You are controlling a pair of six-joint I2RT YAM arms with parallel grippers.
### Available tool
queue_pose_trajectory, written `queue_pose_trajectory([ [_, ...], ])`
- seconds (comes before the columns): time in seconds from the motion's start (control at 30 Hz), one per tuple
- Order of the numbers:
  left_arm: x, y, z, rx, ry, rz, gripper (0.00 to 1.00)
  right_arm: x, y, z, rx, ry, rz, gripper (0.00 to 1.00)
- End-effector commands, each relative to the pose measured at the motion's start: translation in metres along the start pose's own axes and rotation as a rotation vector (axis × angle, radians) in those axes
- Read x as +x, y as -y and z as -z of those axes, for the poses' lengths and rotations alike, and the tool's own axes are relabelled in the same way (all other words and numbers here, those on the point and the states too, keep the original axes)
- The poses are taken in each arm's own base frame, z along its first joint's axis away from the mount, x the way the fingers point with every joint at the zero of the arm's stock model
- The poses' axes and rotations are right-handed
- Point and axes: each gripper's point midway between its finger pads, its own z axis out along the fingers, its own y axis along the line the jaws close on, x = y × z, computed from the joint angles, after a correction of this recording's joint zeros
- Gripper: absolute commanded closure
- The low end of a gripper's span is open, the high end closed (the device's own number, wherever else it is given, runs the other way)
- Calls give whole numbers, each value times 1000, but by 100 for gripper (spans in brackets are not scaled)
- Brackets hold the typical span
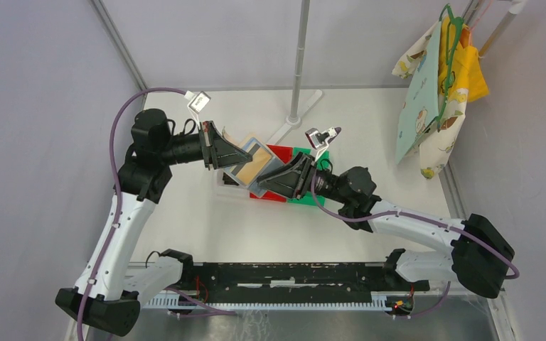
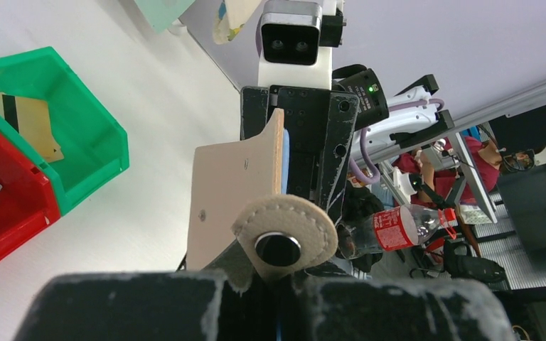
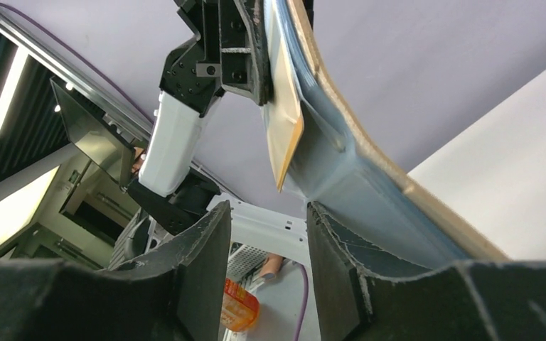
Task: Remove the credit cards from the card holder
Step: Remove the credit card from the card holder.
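Tan card holder, unfolded and held clear of the table at the centre of the overhead view, above the bins. Light blue lining facing the right wrist camera. Round snap flap with metal stud, low centre in the left wrist view.

One gold card protruding edge-on from the lining pocket, upper centre of the right wrist view, lower corner pointing down toward the gap between the fingers below. Second gold card, dark-striped, lying inside the green bin at upper left of the left wrist view.

Left gripper clamped on the holder beside the flap, fingers pressed together on the leather along the bottom of that frame. Right gripper just beneath the protruding card, fingers spread with nothing between them. Finger at frame right close against the blue lining. Card corner apart from both fingers.

Red bin side by side with the green bin, lower left of the left wrist view. White table beneath. Upright metal pole at upper centre of the overhead view. Patterned cloth hanging at upper right.
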Motion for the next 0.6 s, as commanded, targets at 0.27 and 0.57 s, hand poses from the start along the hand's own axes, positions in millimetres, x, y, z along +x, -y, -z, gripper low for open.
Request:
queue_pose_trajectory([
  [0.27,0,18,3,78,-8,20,98,-31,-55,-15,-213,95,43,55],
  [0.57,0,18,3,70,-2,25,97,-29,-57,-21,-233,119,25,69],
])
